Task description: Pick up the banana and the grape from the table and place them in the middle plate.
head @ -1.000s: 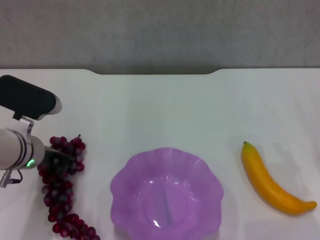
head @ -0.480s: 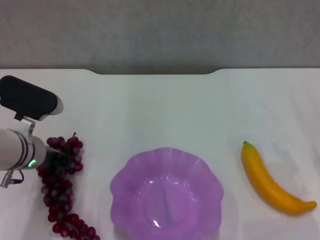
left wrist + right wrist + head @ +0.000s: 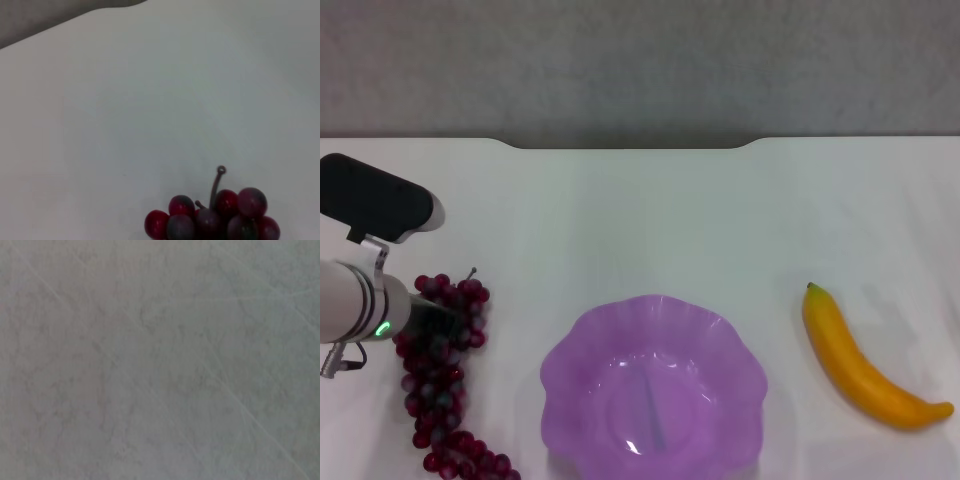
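At the head view's lower left, the left gripper (image 3: pixel 425 318) sits on the grape (image 3: pixel 442 375); whether it grips cannot be told. It should clamp near the stem, lifting straight before crossing to the middle plate (image 3: pixel 582 352).

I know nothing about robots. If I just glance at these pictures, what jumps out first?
Probably the big frilly purple plate, empty, near the front middle of the white table. To its right lies a yellow banana, untouched. On the left a bunch of dark red grapes lies under the robot's left arm, whose pincer sits on the bunch's upper end. The right arm is out of sight.
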`<state>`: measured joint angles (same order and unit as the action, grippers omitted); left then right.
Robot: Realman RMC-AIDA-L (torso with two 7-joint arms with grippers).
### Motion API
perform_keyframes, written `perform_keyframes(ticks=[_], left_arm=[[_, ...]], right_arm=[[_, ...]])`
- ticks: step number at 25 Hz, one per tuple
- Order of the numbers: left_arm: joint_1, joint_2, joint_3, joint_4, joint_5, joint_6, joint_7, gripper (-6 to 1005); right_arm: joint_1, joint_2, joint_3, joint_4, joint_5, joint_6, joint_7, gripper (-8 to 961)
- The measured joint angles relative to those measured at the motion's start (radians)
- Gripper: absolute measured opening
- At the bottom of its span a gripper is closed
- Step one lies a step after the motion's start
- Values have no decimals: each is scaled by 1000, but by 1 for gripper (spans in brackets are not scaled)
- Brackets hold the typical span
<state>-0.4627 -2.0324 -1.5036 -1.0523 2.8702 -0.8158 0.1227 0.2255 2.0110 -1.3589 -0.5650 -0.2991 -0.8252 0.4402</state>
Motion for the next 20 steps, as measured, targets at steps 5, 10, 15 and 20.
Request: perform_keyframes(ticks=[5, 10, 15, 20], left_arm=[[34, 0, 0, -75, 0, -13, 2, 126], [91, 2, 7, -234, 0, -64, 12, 72], [126, 7, -36, -449, 0, -187, 49, 59], [160, 6, -87, -614, -6, -275, 90, 57]], right_arm=[[-2, 0, 0, 0, 0, 0, 0, 484], [-3, 0, 0, 1, 0, 0, -1, 484], [-3, 0, 0, 1, 0, 0, -2, 484], [-2, 0, 0, 1, 1, 0, -2, 484]])
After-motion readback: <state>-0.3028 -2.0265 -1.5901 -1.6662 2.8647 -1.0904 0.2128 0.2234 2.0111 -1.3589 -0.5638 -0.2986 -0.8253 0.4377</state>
